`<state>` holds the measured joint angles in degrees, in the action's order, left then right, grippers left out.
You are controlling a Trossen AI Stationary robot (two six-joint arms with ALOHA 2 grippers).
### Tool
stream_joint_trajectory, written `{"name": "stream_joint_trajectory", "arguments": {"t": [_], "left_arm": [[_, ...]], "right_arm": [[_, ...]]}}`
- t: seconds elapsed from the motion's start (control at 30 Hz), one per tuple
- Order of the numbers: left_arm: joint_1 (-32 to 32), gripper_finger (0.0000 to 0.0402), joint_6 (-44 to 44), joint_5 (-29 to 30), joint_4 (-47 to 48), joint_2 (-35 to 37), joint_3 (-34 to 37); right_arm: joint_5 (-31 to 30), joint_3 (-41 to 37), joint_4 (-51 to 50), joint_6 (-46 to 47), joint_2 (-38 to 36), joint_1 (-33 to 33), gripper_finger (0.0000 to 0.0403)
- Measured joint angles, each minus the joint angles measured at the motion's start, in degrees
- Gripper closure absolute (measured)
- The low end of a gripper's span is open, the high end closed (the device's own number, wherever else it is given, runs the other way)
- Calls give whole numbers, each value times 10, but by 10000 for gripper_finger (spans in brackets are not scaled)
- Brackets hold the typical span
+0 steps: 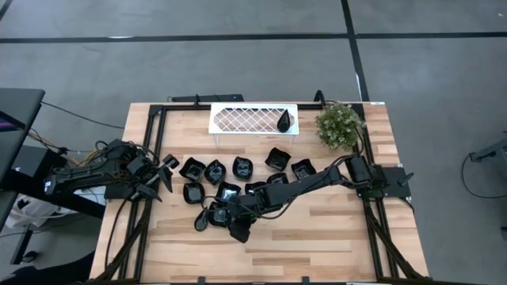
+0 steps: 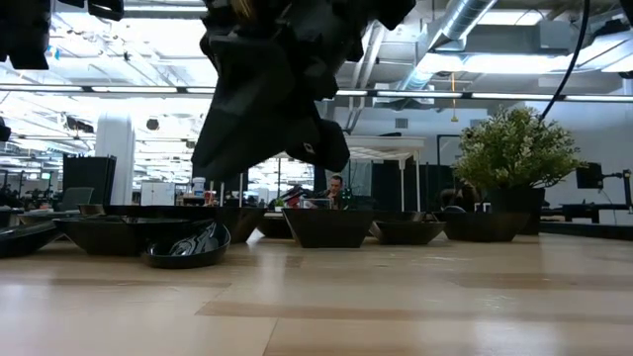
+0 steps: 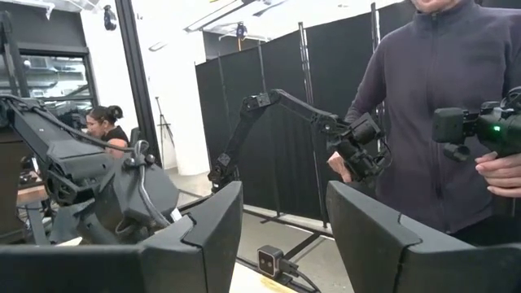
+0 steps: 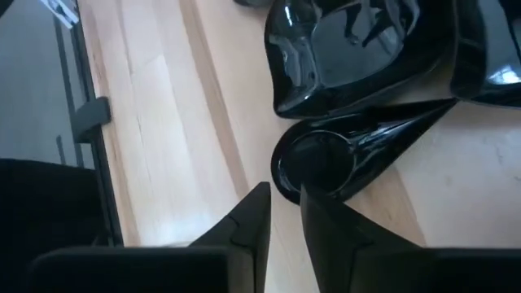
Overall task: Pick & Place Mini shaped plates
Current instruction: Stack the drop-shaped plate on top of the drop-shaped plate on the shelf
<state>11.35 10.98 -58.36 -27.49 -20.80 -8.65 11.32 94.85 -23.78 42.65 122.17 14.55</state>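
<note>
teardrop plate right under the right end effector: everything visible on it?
The teardrop plate is glossy black, seemingly ceramic or plastic, with a round bowl end tapering to a long point. It lies flat on the wooden table, near the left-front edge of the plate cluster. A squarish wavy-rimmed plate sits beside it, touching or overlapping its tapered side. The right end effector hovers at its round end, fingers nearly closed, not gripping.

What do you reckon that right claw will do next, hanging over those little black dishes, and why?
Probably open a little and sink onto the rounded end of the glossy black teardrop-shaped plate. The right gripper hovers just short of that plate's rim, its dark fingers nearly together and holding nothing. The left gripper waits at the table's left side.
</note>
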Motion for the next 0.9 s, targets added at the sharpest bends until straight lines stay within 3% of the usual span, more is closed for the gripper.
{"name": "stream_joint_trajectory", "arguments": {"t": [0.27,0.6,0.9], "left_arm": [[0,219,0,0,0,0,0],[0,219,0,0,0,0,0],[0,219,0,0,0,0,0]], "right_arm": [[-16,0,-17,9,0,-4,333],[-25,0,-26,24,0,-8,291],[-63,0,-33,18,0,-8,288]]}}
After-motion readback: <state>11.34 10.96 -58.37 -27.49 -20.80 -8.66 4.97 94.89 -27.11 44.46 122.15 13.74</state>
